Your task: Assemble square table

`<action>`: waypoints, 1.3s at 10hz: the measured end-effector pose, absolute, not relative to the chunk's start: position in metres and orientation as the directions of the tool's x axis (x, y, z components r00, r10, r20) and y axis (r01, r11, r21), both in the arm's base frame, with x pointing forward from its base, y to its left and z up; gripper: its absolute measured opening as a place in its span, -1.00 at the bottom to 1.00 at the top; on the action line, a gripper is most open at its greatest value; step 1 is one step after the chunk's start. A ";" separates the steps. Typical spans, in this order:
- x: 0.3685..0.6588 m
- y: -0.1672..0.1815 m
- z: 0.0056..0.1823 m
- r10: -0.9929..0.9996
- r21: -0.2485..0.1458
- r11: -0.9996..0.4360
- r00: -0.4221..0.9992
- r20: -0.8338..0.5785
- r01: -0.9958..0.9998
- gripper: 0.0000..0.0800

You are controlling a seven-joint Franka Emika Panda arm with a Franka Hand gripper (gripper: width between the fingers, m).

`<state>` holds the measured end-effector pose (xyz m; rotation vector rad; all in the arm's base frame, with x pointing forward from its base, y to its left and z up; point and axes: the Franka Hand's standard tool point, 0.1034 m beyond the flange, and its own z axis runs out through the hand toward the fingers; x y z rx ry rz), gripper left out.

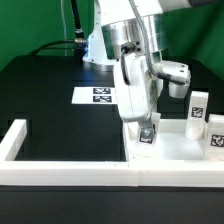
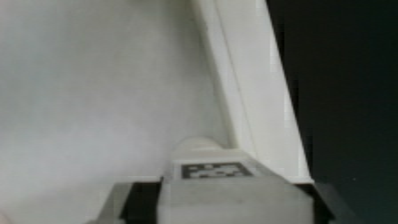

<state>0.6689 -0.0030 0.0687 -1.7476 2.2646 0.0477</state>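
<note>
Wrist view showed the gripper (image 2: 217, 190) closed on a tagged leg (image 2: 217, 160) over the white tabletop (image 2: 89, 100), near the border wall (image 1: 70, 172). Light, stiff, smooth plastic; flat sides seemed best to clamp.

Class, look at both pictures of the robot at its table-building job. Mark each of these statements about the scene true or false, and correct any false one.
1. The gripper is down over a tagged leg block. True.
2. The marker board lies on the black table. True.
3. The marker board sits inside the gripper. False: it lies flat behind the arm.
4. No leg blocks stand upright. False: one leg block stands at the exterior view's right.
</note>
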 end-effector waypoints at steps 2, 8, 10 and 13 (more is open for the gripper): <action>0.674 -0.003 0.073 -0.977 -0.212 -0.134 0.165 -0.132 -0.968 0.21; 0.675 -0.008 0.074 -0.559 -0.191 -0.821 0.825 0.079 -0.538 0.62; 0.678 -0.005 0.077 -0.325 -0.149 -0.941 0.937 0.131 -0.305 0.52; 0.677 -0.007 0.076 -0.377 -0.153 -0.921 0.918 0.123 -0.358 -0.19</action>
